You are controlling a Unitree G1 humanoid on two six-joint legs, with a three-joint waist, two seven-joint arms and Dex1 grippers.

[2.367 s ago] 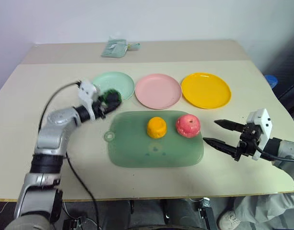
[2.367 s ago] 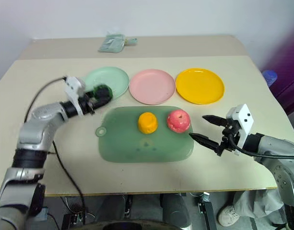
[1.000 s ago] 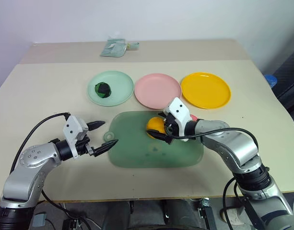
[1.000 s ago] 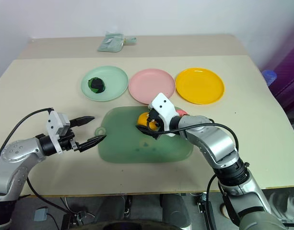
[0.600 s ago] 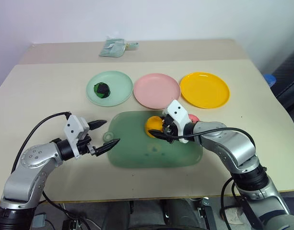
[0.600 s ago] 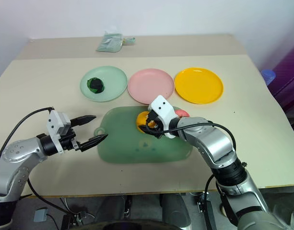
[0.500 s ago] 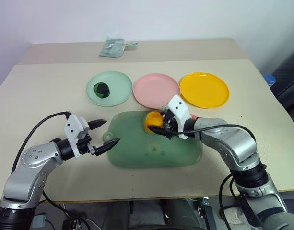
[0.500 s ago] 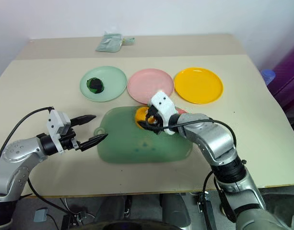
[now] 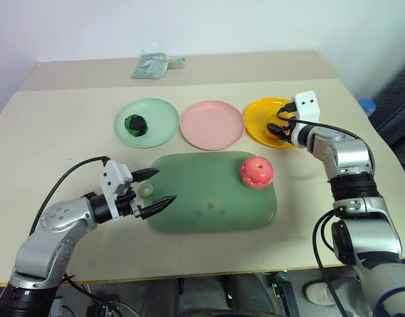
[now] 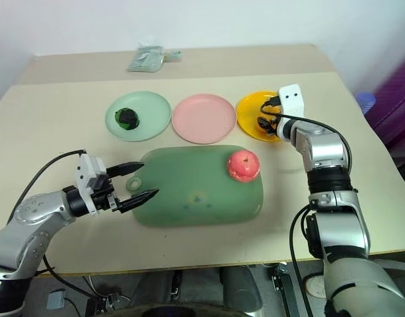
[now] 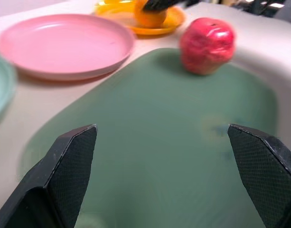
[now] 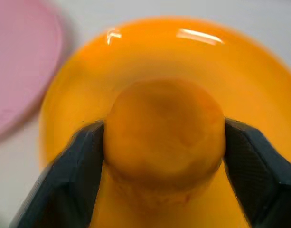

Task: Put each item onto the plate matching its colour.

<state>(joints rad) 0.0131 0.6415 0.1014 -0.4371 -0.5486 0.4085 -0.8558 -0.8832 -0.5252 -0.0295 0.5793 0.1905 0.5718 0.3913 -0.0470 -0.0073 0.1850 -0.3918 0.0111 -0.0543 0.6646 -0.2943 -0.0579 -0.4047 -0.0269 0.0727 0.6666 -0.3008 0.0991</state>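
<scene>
Three round plates sit in a row across the table (image 9: pixel 50 125): mint green plate (image 9: pixel 147 121) on the robot's left, pink plate (image 9: pixel 212 124) in the middle, yellow plate (image 9: pixel 261 122) on the right. Three toy fruits, one of each kind. Dark green-black fruit (image 9: pixel 136 123) lies on the mint plate, a bit left of centre. Orange fruit (image 12: pixel 164 130) is on the yellow plate, between the fingers of the right gripper (image 9: pixel 279 127). In the right wrist view one black finger (image 12: pixel 79 171) lies against each side of the fruit, so it reads as clamped on it, fruit resting on or just over the plate; can't tell which. Pink-red apple (image 9: pixel 256 172) is on the big translucent green tray (image 9: pixel 202 198), near the tray's right-hand far corner, upright, a little apart from the pink plate.

One tray only, lying nearer the robot than the plate row. One pale green packet (image 9: pixel 149 64) at the far edge of the table, behind the mint plate.

Left gripper (image 9: pixel 154 189) hovers at the tray's left end, fingers spread wide apart, nothing between them; wrist view looks along the tray toward the apple and the pink plate.
</scene>
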